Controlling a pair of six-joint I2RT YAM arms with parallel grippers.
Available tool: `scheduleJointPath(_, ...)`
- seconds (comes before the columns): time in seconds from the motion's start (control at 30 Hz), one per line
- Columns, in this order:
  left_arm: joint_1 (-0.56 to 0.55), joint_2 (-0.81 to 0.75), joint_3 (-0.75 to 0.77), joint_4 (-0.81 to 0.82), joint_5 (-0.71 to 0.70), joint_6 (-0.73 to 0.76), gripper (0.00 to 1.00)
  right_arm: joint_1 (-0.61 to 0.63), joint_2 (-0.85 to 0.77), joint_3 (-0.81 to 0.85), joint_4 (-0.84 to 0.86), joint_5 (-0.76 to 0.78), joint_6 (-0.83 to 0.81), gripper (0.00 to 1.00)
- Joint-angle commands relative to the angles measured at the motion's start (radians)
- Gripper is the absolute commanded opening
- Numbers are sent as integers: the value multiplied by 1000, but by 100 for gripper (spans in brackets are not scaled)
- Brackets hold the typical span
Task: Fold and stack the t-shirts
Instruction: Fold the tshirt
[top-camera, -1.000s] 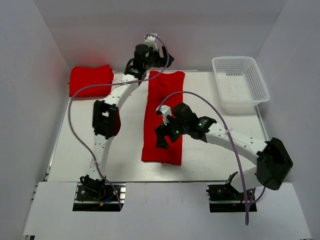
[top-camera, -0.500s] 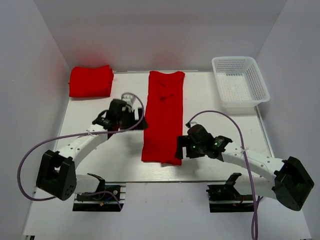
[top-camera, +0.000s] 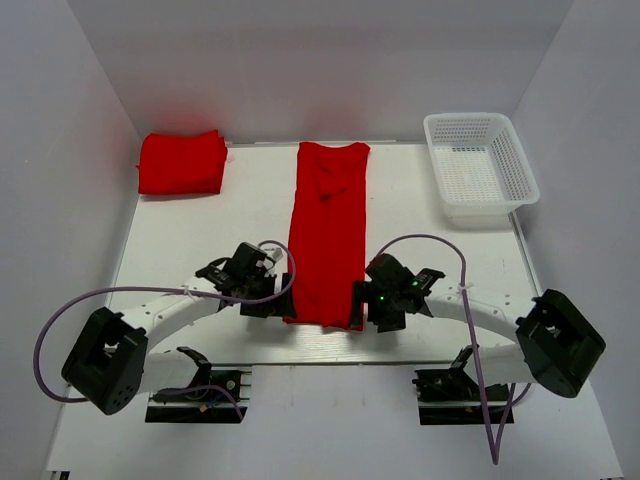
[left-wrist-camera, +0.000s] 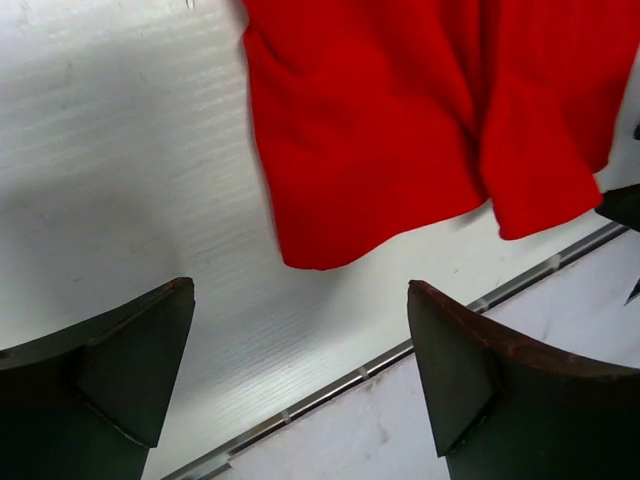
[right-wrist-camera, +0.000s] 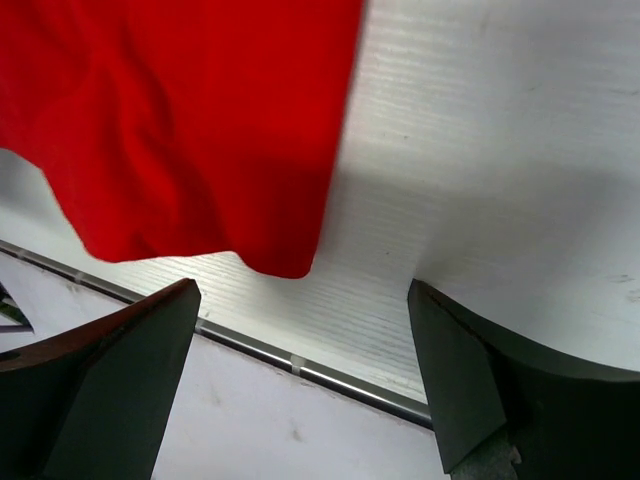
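- The long-folded t-shirt (top-camera: 328, 225) lies flat as a strip down the centre of the tabletop (top-camera: 200, 230), collar far, hem at the near edge; a folded t-shirt (top-camera: 181, 162) sits at the far-left corner.
- The left gripper (top-camera: 272, 298) and right gripper (top-camera: 362, 305) flank the hem; both sets of jaws stand open, holding nothing.
- Fabric judged light, limp and prone to sag; pinch the left hem corner (left-wrist-camera: 305, 250) and right hem corner (right-wrist-camera: 280, 255) through all layers; lift both evenly.

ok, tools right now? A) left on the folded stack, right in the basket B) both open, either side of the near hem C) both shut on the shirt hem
B: the wrist views show the left tool and right tool spread open on nothing, the shirt corners lying just ahead.
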Motion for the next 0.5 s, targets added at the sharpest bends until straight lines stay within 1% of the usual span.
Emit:
scheduleJointPath(0.0,-31,30,5,19,-37,-6,96,3,37,48,43,-67,15,89)
scheduleJointPath(0.1,-71,61,5,28,-60,-6,90,4,80,57,55,-88,-2,86)
scheduleJointPath(0.17,-84,89,-6,51,-69,-6,86,1,94,62,59,-85,-7,85)
scheduleJointPath(0.2,-94,89,-6,51,-81,-6,86,1,105,68,57,-84,-10,85)
scheduleJointPath(0.27,-94,113,-6,74,-81,-6,82,3,114,71,59,-78,-16,82)
scheduleJointPath(0.33,-114,142,-6,74,-81,-6,74,1,134,82,59,-84,-25,71)
scheduleJointPath(0.37,-114,153,3,74,-81,-6,70,3,138,82,54,-79,-28,62)
scheduleJointPath(0.4,-124,162,3,74,-81,-6,63,0,142,86,56,-78,-25,46)
scheduleJointPath(0.43,-134,176,3,83,-91,-6,59,0,140,86,52,-70,-25,37)
scheduleJointPath(0.47,-134,176,3,83,-82,5,54,-2,140,85,52,-65,-22,30)
